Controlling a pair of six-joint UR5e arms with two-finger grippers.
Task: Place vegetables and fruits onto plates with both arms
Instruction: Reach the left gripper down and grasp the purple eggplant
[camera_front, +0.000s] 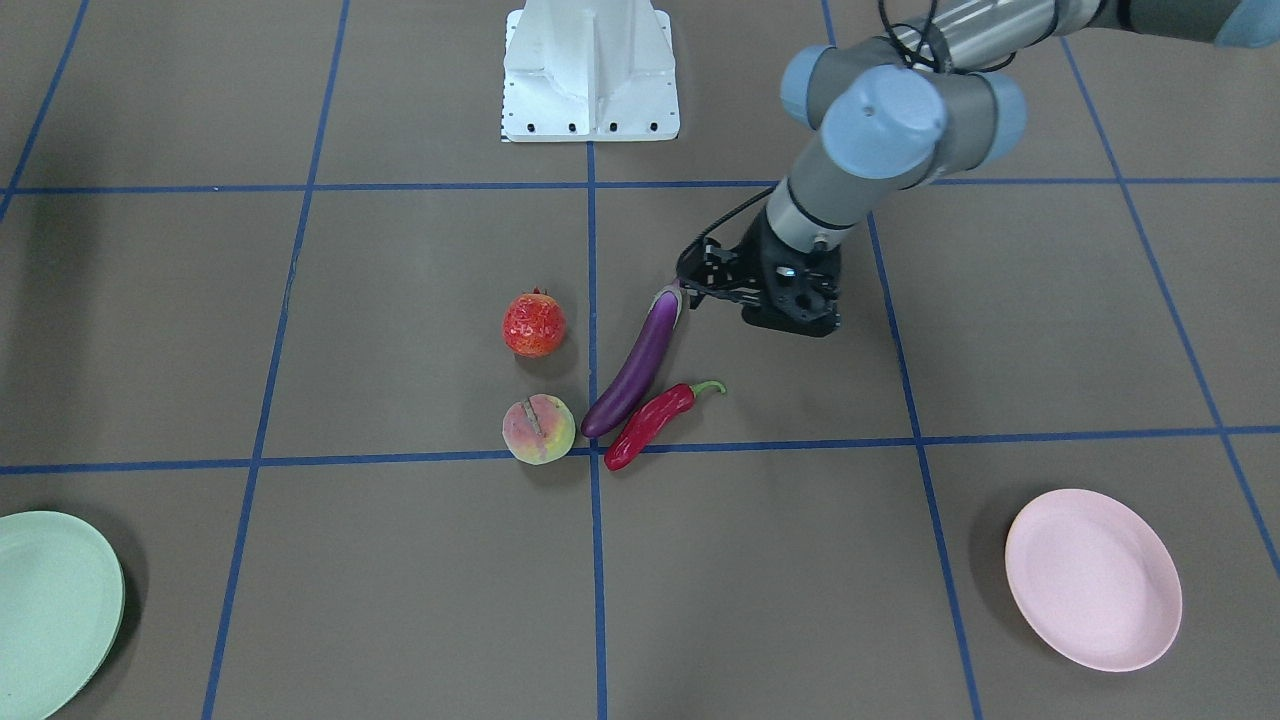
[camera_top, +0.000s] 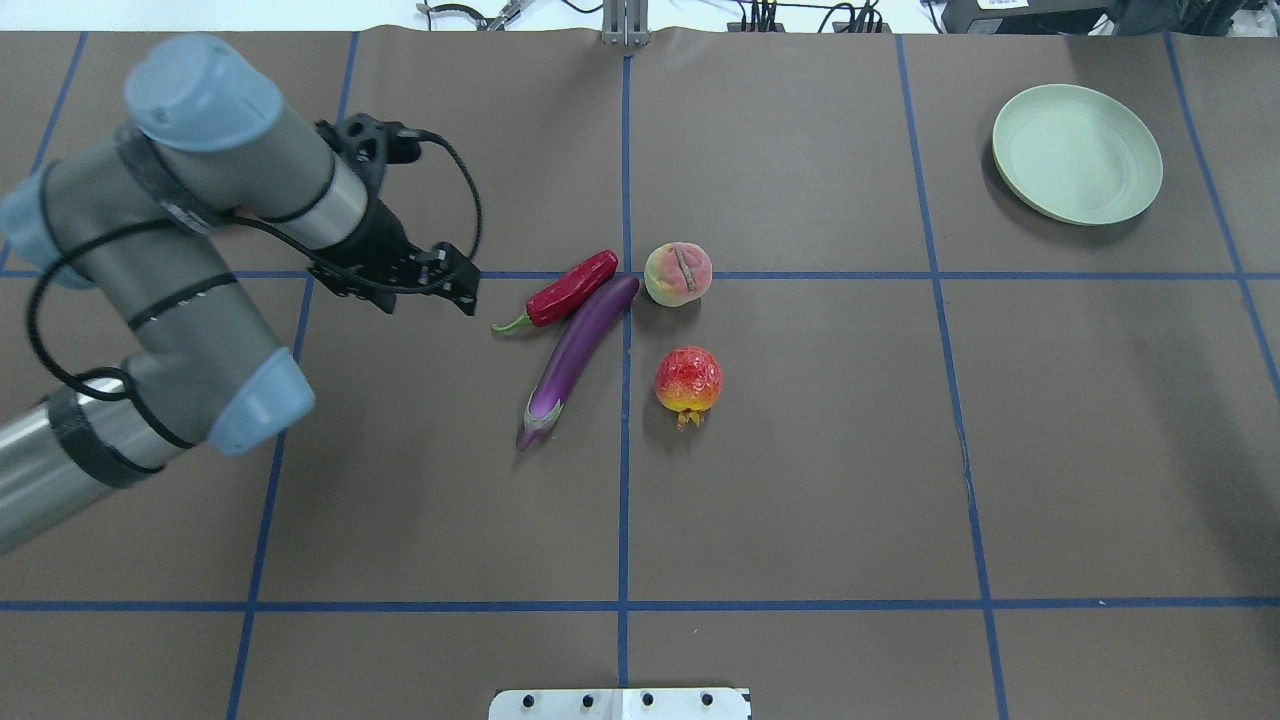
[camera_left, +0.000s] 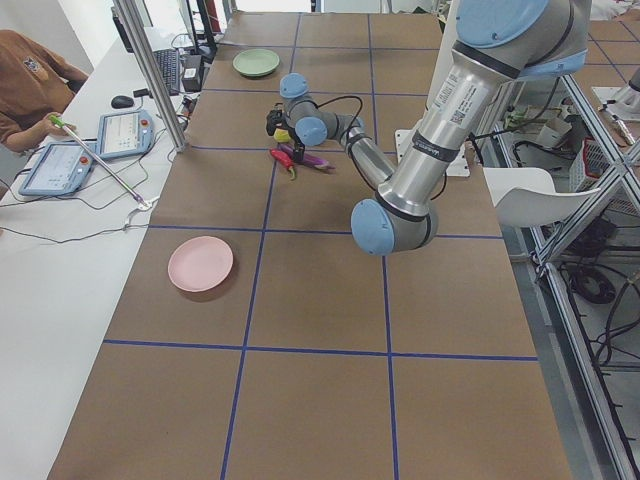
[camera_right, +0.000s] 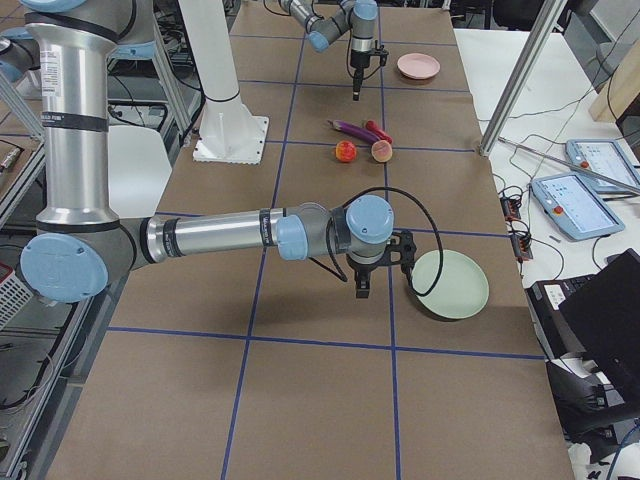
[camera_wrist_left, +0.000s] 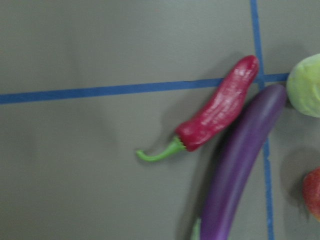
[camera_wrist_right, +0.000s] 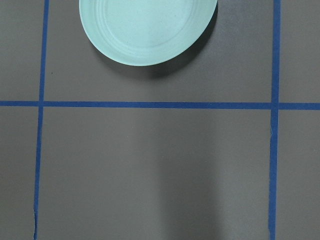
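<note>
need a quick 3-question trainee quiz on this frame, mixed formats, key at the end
1. True or false: the mint green plate holds nothing.
2. The pink plate lies on which side of the table? A) the robot's left B) the robot's right C) dead centre
3. Fill in: of the eggplant, chili, peach and pomegranate, ___ rest on a plate.
Key: 1 true; 2 A; 3 none.
</note>
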